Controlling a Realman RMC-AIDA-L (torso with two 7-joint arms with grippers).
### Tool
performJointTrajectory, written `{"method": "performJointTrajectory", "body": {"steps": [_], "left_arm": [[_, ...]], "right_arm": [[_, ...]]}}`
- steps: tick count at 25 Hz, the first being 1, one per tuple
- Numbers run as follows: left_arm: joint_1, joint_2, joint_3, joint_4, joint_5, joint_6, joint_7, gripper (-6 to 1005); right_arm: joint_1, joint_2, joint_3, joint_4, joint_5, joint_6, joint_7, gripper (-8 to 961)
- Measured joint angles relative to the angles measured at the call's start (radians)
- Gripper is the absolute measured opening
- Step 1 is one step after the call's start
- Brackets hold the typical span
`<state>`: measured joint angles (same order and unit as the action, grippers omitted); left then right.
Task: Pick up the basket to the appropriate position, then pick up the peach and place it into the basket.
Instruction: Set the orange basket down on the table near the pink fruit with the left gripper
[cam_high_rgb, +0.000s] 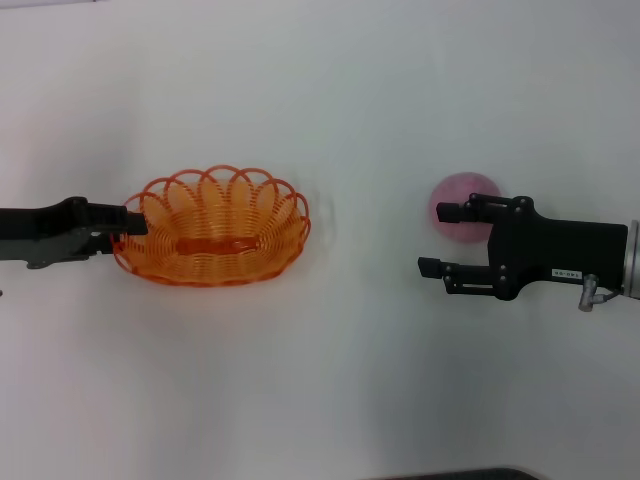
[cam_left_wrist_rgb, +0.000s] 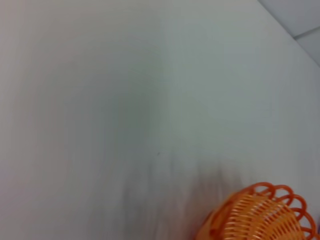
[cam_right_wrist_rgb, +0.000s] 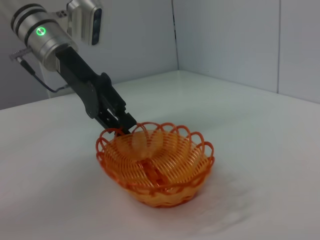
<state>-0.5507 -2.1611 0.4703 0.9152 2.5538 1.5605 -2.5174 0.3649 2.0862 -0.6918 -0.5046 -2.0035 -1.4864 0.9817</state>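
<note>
Gripping the basket (cam_high_rgb: 212, 230) rim, left hand (cam_high_rgb: 133, 222); right hand (cam_high_rgb: 437, 240) open beside peach (cam_high_rgb: 462, 207).

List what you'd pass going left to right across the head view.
left gripper at the basket's rim → basket → bare white table → right gripper, jaws open, beside the peach

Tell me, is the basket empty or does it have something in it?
Empty. The basket shows only bare wire inside; the peach lies apart on the table, beside the right claw.

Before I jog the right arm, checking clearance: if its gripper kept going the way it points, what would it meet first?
Probably the orange looped-wire basket: the right gripper points across bare white table toward it. Height is unclear.
</note>
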Motion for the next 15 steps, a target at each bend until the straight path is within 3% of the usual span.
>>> {"method": "performJointTrajectory", "body": {"steps": [9,10,15], "left_arm": [[0.002,0.001,0.007,0.035,-0.001,0.009,0.010,437],[0.003,0.004,0.007,0.037,-0.001,0.007,0.015,674],[0.013,0.011,0.003,0.060,-0.025,0.013,0.045,816]], "right_arm": [[0.004,0.000,0.000,0.000,0.000,0.000,0.000,777],[0.004,0.000,0.000,0.000,0.000,0.000,0.000,777],[0.005,0.000,0.000,0.000,0.000,0.000,0.000,777]]}}
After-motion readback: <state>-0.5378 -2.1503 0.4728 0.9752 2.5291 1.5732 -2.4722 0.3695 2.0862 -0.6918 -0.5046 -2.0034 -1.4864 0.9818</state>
